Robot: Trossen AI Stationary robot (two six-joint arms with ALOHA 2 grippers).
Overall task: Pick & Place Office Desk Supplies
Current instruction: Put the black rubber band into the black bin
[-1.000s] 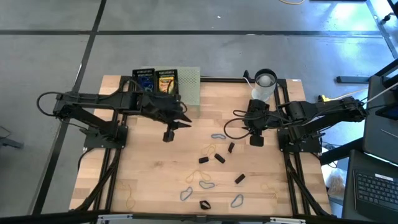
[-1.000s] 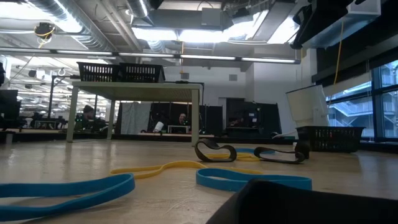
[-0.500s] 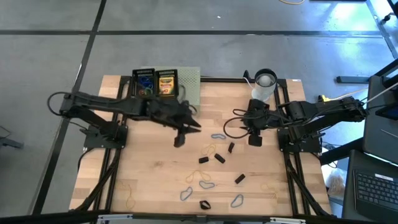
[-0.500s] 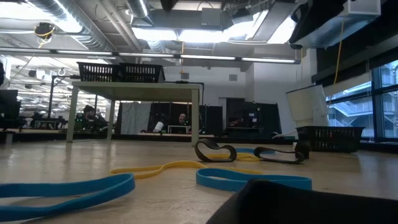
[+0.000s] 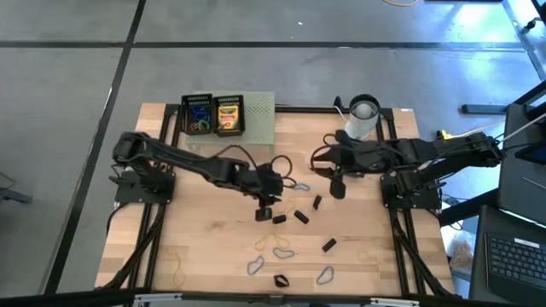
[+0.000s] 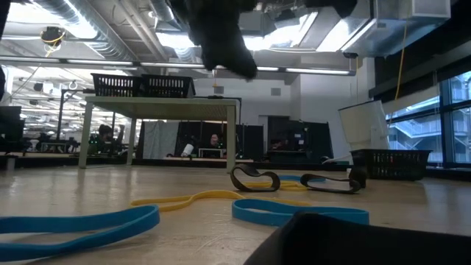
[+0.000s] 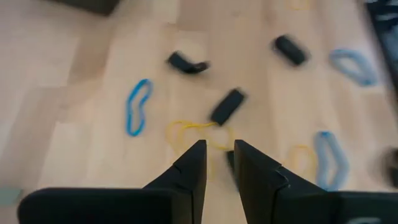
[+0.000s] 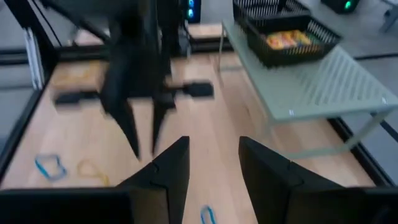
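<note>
Near the table's centre, the left gripper (image 5: 265, 211) points down with its two dark fingers (image 7: 189, 168) a narrow gap apart and nothing between them. Just under the tips lie a thin yellow rubber band (image 7: 193, 133) and a small black band (image 7: 227, 106); from the wrist camera, more black bands (image 7: 186, 63) and blue loops (image 7: 138, 114) are scattered on the wood past them. From above, the left arm (image 5: 192, 165) reaches in from nine o'clock towards the middle of the wooden table (image 5: 205, 247).

Toward two o'clock of the centre, the right gripper (image 5: 338, 183) hangs over bare wood, its fingers (image 8: 168, 171) clearly apart and empty. Its arm comes in from three o'clock.

Most loose supplies sit between the centre and six o'clock: black bands (image 5: 301, 217), a tan rubber band (image 5: 284, 205), grey-blue rubber bands (image 5: 283, 252), another band (image 5: 180, 275) near seven o'clock. At eleven o'clock a pale green perforated stand (image 5: 258, 119) carries two black baskets, one with coloured loops (image 5: 198, 115), one with a yellow crayon box (image 5: 227, 114). A white cup (image 5: 362, 118) stands at one o'clock.

At table height, a blue loop (image 6: 81, 224) and a yellow band (image 6: 191, 197) lie close to the camera, with people seated in the room far behind.
</note>
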